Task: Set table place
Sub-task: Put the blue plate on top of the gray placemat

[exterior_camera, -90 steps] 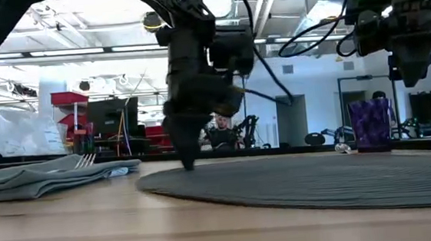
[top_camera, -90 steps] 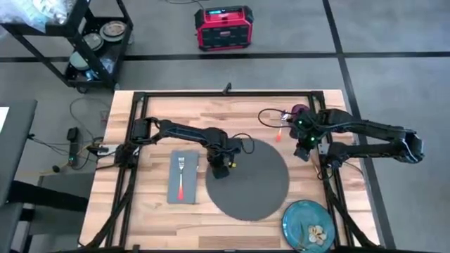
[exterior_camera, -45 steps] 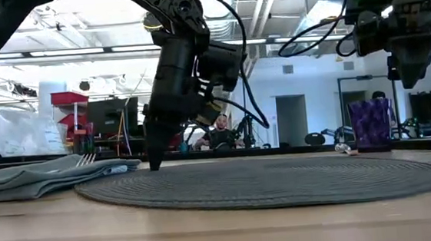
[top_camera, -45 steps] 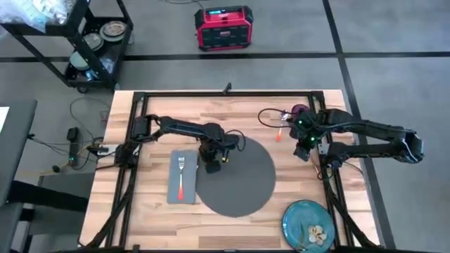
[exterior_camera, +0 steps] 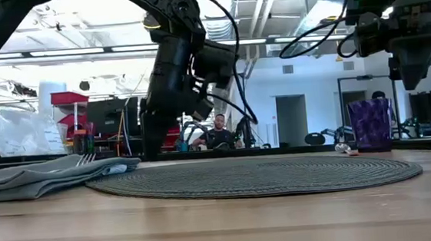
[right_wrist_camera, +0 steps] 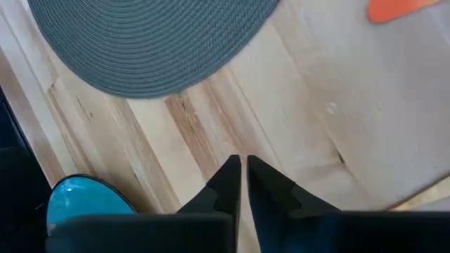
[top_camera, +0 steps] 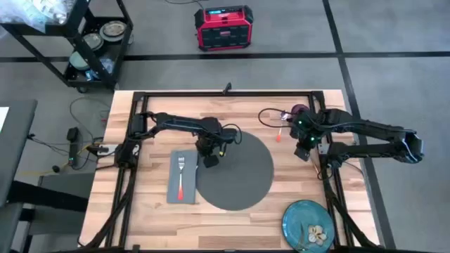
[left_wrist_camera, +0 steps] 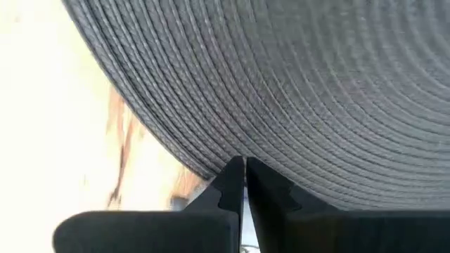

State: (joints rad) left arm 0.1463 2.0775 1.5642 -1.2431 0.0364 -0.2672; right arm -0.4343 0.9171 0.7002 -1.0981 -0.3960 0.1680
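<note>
— Wood planks first: the table (top_camera: 155, 207) carries the whole place, and the biggest piece on it, the dark grey mat (top_camera: 239, 176), lies about mid-table, just beside the grey napkin (top_camera: 184, 177) with the orange-handled fork (top_camera: 181, 176) on top.

— And the arms?

— The left gripper (top_camera: 210, 160) sits at the mat's rim on the napkin side, its fingers (left_wrist_camera: 232, 184) pressed together right at the woven edge — whether a fold of mat is pinched between them cannot be told. The right gripper (top_camera: 304, 149) hangs over bare wood beyond the mat, clenched on nothing, near the purple cup (exterior_camera: 370, 124) and the orange spoon (top_camera: 279, 133) at the far side.

— So which step is this?

— Positioning the mat, by the look of it. The blue-green plate (top_camera: 309, 225) waits at the near right corner, well apart from the mat.

— Next move?

— Probably letting go of the rim, then lifting the plate level — it is wide and shallow — and centring it on the mat.
</note>
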